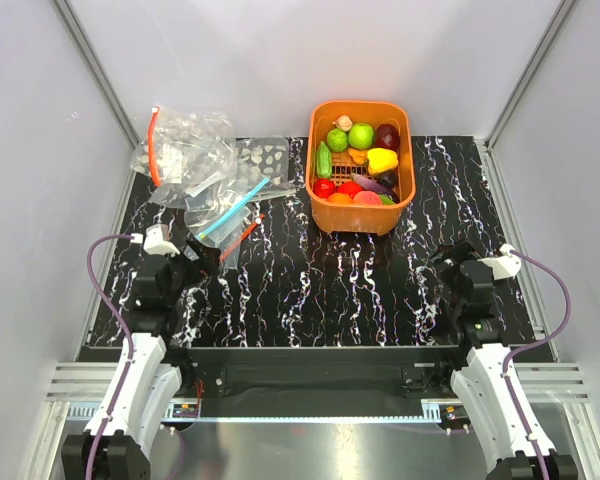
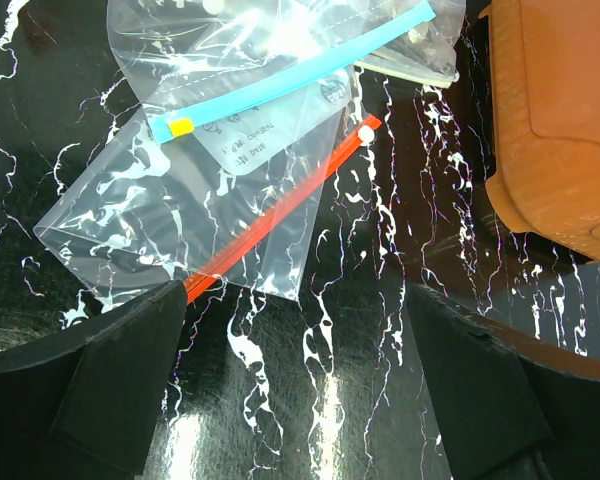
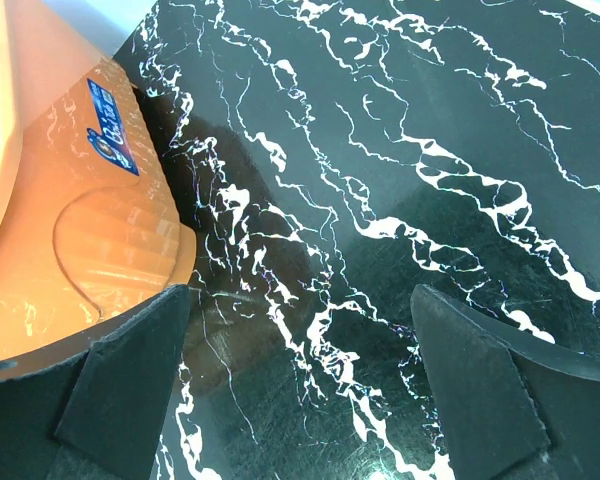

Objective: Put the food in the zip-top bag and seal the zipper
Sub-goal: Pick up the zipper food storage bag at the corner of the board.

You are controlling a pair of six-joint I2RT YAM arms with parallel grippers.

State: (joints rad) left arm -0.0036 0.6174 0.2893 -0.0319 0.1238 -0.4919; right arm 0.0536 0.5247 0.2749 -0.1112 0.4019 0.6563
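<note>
The zip-top bag (image 2: pixel 170 230) lies flat on the table's left, its zipper (image 2: pixel 280 205) just ahead of your left gripper (image 2: pixel 295 300). The food (image 1: pixel 360 160) waits in the basket (image 1: pixel 360 104), well apart. The left gripper and right gripper (image 3: pixel 300 300) gape wide, holding nothing. The blue-strip bag (image 2: pixel 280 90) overlaps yours, so a careless pinch could lift both. The basket's blue sticker (image 3: pixel 110 125) and the bag print are too small to read.
</note>
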